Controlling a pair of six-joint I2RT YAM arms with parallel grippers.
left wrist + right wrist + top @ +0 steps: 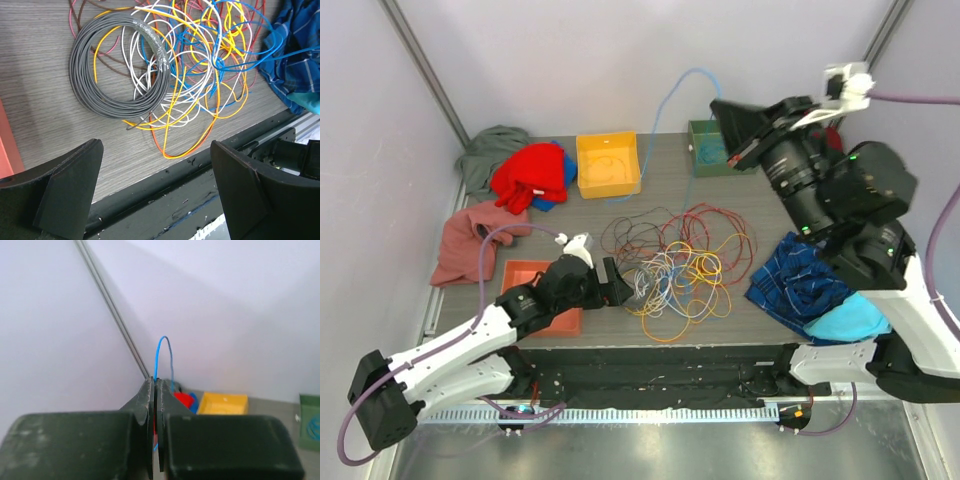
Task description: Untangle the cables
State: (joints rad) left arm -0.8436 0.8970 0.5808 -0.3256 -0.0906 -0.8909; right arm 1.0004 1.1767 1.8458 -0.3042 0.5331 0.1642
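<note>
1. Lying in a loose heap at the middle of the grey wood-grain surface (35, 115), the cables (685, 265) are thin, glossy strands in red, orange, yellow, blue and white, looping over one another.
2. At the heap's left edge, a grey cable (82, 75) is wound into a neat round coil, bound with clear tape at one spot.
3. The left pincer (155, 195) sits low just left of the heap, touching no strand. Its matte black fingers (70, 190) are spread wide and released.
4. The right pincer (155, 387) is raised at the far right, clenched on one blue cable (670, 105). This cable arches up from the pincer and drops toward the heap.
</note>
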